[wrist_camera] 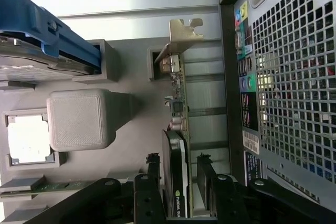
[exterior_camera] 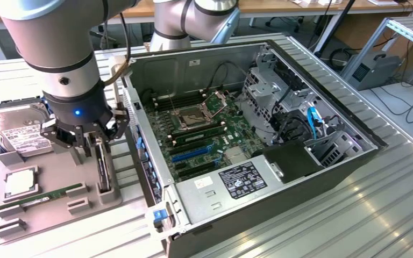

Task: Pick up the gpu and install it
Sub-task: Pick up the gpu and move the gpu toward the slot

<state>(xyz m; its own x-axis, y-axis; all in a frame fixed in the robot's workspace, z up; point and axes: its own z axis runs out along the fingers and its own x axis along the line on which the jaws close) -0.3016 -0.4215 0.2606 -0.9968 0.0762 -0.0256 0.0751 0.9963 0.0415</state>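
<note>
I have the gripper (exterior_camera: pixel 95 146) jaws spread, straddling the upright gpu (wrist_camera: pixel 180 95) in the gray holder (exterior_camera: pixel 52 172), not pinching.

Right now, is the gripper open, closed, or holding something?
Gripper: open, one finger on each side of the upright gpu, not clamped on it.

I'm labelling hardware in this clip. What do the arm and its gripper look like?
The arm is a silver-grey tube with dark grey joint bands and a small blue light near the wrist. A black cable runs beside it. The gripper is black, built from bolted linkage bars ending in two slim flat fingers.
</note>
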